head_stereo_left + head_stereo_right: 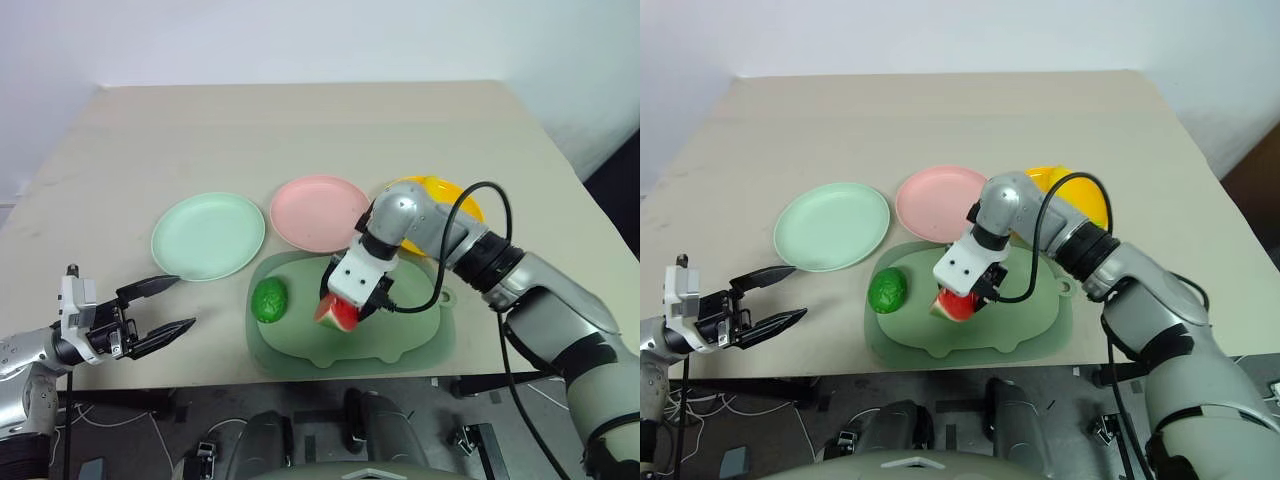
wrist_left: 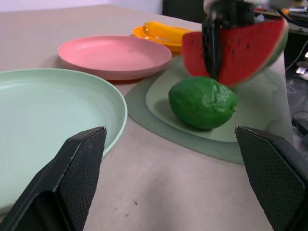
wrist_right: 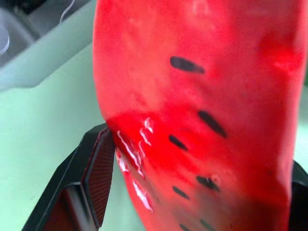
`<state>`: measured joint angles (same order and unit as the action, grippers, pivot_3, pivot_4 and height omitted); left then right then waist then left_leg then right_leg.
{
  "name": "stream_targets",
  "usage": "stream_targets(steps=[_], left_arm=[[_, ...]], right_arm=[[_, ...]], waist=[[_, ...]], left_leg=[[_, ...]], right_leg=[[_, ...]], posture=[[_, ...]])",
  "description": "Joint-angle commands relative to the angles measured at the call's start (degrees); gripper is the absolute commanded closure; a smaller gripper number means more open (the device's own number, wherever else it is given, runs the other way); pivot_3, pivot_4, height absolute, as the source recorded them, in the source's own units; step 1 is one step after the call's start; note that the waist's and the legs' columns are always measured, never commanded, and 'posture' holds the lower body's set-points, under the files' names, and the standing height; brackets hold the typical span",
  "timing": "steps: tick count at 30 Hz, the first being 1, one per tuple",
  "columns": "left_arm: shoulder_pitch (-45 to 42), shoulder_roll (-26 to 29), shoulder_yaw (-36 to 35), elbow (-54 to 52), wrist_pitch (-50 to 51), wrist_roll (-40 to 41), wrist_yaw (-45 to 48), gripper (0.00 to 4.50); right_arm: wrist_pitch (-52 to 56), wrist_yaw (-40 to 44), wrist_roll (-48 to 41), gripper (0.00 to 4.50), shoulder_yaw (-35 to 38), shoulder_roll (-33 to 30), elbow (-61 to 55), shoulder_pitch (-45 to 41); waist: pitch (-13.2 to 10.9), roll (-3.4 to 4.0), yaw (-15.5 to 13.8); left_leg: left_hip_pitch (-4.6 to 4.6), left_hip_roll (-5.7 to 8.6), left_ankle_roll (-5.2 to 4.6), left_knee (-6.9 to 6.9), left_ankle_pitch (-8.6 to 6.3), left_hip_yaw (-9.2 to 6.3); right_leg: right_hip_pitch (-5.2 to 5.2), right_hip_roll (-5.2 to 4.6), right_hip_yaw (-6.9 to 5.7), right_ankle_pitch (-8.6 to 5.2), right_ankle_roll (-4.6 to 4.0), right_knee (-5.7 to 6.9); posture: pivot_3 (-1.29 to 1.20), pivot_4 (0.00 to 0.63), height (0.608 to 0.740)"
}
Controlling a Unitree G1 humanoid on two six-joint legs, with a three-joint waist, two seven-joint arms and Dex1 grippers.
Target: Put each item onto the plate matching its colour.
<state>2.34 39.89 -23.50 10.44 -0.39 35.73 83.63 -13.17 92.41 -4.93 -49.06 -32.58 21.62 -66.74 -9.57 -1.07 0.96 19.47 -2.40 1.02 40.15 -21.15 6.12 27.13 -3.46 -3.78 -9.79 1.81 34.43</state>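
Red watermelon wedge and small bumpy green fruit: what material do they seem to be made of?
The red watermelon wedge with black seeds looks like glossy hard plastic: white glints on its face, seeds flat like paint. The small bumpy green fruit also looks like moulded plastic, with an even colour and a soft sheen; it could be rubbery.

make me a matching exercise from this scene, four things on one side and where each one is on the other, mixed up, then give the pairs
Things
1. banana
2. watermelon wedge
3. green fruit
4. left gripper

Places
A. lying on the pig-shaped board
B. on the orange plate
C. open, beside the mint green plate
D. clamped in the right gripper

Pairs: 1-B, 2-D, 3-A, 4-C
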Motion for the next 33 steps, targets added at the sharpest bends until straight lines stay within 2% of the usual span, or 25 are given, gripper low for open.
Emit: stream_targets(steps=[1,5,8,13,23,27,33], left_arm=[[-0.7,0.0,-0.2,0.0,-0.5,0.6,0.3,0.00],[-1.4,-0.3,0.2,0.5,-0.8,0.4,0.2,0.00],[-1.6,-0.5,0.3,0.6,-0.9,0.5,0.2,0.00],[-1.4,-0.7,0.4,0.4,-0.9,0.5,0.0,0.00],[-0.1,-0.5,-0.1,-0.8,-0.4,0.9,-0.4,0.00],[0.3,-0.3,-0.3,-1.3,-0.1,1.1,-0.7,0.00],[-0.1,-0.5,-0.1,-2.1,0.2,1.2,-1.5,0.00]], right_arm=[[2.1,0.1,-4.5,1.31,3.1,0.2,-0.2,-5.3],[-0.6,-1.7,0.8,1.31,7.8,4.8,12.1,-8.9],[-4.8,-8.8,7.0,1.31,9.3,8.6,25.1,-11.6],[-8.5,-19.0,13.3,1.31,11.6,14.7,40.1,-13.7],[-8.1,-29.1,22.2,1.31,14.1,18.2,50.9,-14.5],[-7.2,-30.1,23.4,0.03,16.0,18.6,51.9,-14.8],[-6.1,-27.0,19.8,0.01,22.8,17.1,50.3,-16.5]], waist=[[0.0,0.00,0.3],[0.0,0.00,0.2],[0.0,-0.01,0.0],[0.0,0.00,0.3],[0.0,0.01,1.4],[0.0,0.01,1.6],[0.0,0.03,1.6]], left_leg=[[-0.01,-0.02,0.00,-0.02,0.00,0.01],[-0.02,-0.09,-0.01,-0.05,0.00,0.02],[0.01,-0.07,0.00,-0.04,0.00,0.04],[0.08,-0.05,0.02,-0.05,0.01,0.06],[0.12,-0.08,0.05,-0.07,0.03,0.03],[0.13,-0.09,0.05,-0.08,0.03,0.01],[0.13,-0.16,0.05,-0.11,0.02,0.01]], right_leg=[[0.01,0.04,0.00,0.00,0.00,0.00],[0.03,0.15,0.00,-0.02,-0.05,0.01],[0.02,0.10,0.00,-0.02,-0.05,0.01],[0.07,0.04,0.00,-0.02,-0.05,0.00],[0.10,0.01,0.00,-0.02,-0.05,0.01],[0.10,0.01,0.00,-0.02,-0.05,0.01],[0.11,0.02,0.00,-0.02,-0.05,0.01]], posture=[[0.00,0.150,0.736],[0.00,0.150,0.736],[0.00,0.150,0.736],[0.00,0.150,0.736],[0.00,0.150,0.736],[0.00,0.150,0.736],[0.00,0.150,0.736]])
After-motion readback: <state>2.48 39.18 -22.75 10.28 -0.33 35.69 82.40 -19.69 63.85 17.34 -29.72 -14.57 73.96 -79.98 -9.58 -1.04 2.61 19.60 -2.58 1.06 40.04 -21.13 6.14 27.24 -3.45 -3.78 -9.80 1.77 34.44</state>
